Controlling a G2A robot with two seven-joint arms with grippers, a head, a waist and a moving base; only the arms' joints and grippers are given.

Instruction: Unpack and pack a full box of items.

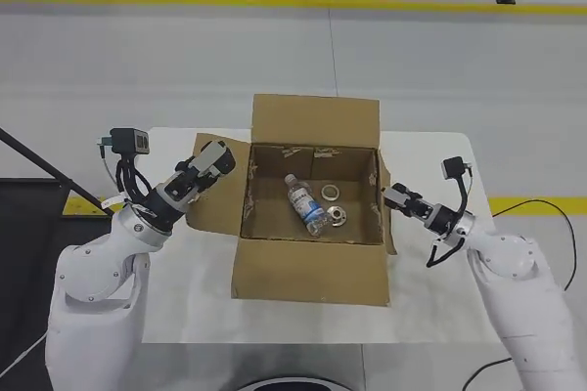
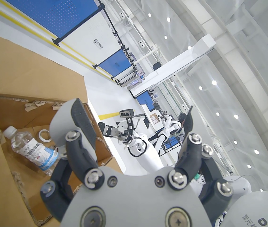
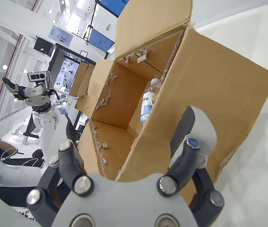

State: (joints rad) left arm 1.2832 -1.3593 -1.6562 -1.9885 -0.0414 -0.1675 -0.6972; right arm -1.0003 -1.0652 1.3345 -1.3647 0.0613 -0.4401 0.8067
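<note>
An open cardboard box (image 1: 308,269) stands mid-table with its flaps spread. Inside lie a clear water bottle (image 1: 305,205) with a blue-and-white label and two small rings (image 1: 330,191), likely metal parts. My left gripper (image 1: 221,159) hovers above the box's left flap, open and holding nothing; in its own view the open left gripper (image 2: 134,121) looks past the bottle (image 2: 30,150) and a ring (image 2: 44,135). My right gripper (image 1: 391,195) is at the right flap. Seen from its wrist, the right gripper (image 3: 129,128) is open with the flap's cardboard (image 3: 219,83) between its fingers, the bottle (image 3: 148,100) beyond.
The white table (image 1: 430,293) has bare surface in front of the box and at both sides. The rear flap (image 1: 316,119) leans outward. A black tripod leg (image 1: 29,156) slants past the table's left edge.
</note>
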